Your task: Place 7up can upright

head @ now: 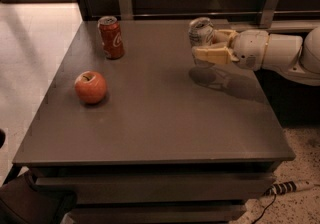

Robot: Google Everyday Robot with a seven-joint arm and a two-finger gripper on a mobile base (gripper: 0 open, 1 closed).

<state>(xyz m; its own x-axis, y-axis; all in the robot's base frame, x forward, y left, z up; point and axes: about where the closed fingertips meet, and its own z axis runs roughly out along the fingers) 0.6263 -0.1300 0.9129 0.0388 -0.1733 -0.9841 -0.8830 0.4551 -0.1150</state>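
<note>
The 7up can [200, 31] is a silver-grey can held nearly upright, tilted slightly, above the far right part of the dark table [155, 128]. My gripper [206, 48] comes in from the right on a white arm and is shut on the can around its lower half. The can hangs a little above the tabletop, with its shadow just below it.
A red cola can [111, 37] stands upright at the far left of the table. A red apple [90, 87] lies at the left middle. A wooden wall with metal brackets [270, 3] runs behind the table. A power strip [287, 186] lies on the floor at the right.
</note>
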